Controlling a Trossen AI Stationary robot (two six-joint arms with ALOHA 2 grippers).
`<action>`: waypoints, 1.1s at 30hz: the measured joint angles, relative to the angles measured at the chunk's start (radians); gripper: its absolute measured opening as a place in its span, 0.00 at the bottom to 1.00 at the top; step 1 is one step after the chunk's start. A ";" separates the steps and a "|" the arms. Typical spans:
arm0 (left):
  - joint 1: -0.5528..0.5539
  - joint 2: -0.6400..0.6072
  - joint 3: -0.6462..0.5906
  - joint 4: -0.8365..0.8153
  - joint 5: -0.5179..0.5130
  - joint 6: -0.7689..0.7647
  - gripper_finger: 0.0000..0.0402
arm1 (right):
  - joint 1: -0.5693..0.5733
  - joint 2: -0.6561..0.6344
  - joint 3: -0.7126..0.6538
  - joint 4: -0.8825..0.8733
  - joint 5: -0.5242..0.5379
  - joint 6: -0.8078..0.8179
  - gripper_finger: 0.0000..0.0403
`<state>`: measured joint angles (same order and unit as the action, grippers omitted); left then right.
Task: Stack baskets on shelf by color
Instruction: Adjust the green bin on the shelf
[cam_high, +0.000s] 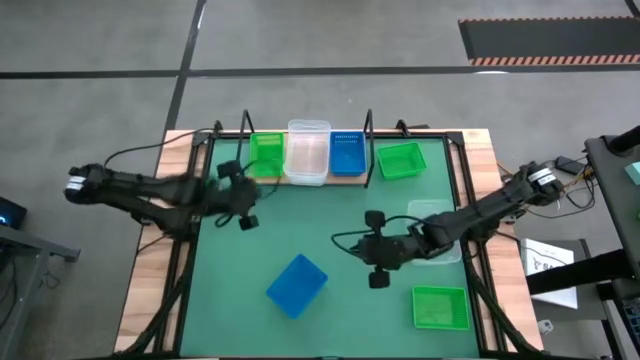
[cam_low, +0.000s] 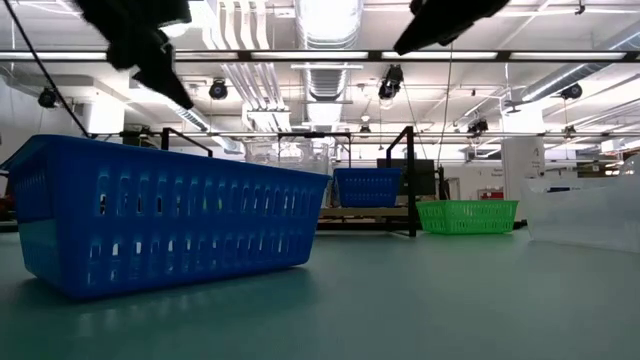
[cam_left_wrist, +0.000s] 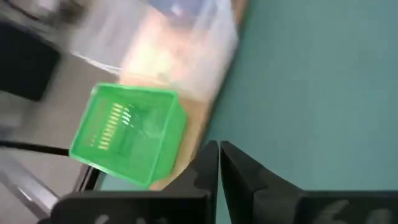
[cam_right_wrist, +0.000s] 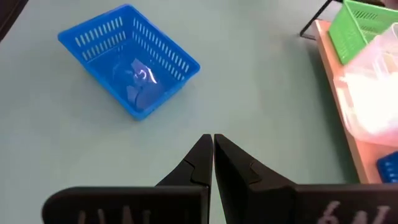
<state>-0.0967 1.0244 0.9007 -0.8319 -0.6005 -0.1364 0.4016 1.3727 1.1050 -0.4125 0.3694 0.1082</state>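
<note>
just beside the closed left hand (cam_high: 247, 221), green basket (cam_high: 266, 153) on shelf (cam_high: 300, 181).

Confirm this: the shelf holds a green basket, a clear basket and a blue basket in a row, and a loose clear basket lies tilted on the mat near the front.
One thing is wrong: the loose tilted basket on the mat is blue, not clear, as the high view shows. The rest stands: the shelf holds a green basket, a clear basket and a blue basket in a row.

Tabletop (cam_high: 400, 240) seen from overhead; low view level, close behind blue basket (cam_low: 160, 215), shared with right wrist.
</note>
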 joint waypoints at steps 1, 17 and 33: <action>0.045 0.036 0.061 -0.050 0.070 0.055 0.00 | 0.004 -0.010 -0.016 0.009 0.004 0.005 0.02; 0.433 0.469 0.397 -0.245 0.244 0.512 0.00 | 0.046 -0.069 -0.173 0.101 0.010 0.124 0.02; 0.514 0.482 0.287 -0.117 0.237 0.571 0.00 | 0.171 -0.069 -0.177 0.100 0.141 0.146 0.02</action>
<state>0.4171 1.5059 1.1875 -0.9491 -0.3637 0.4343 0.5727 1.3037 0.9279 -0.3122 0.5100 0.2545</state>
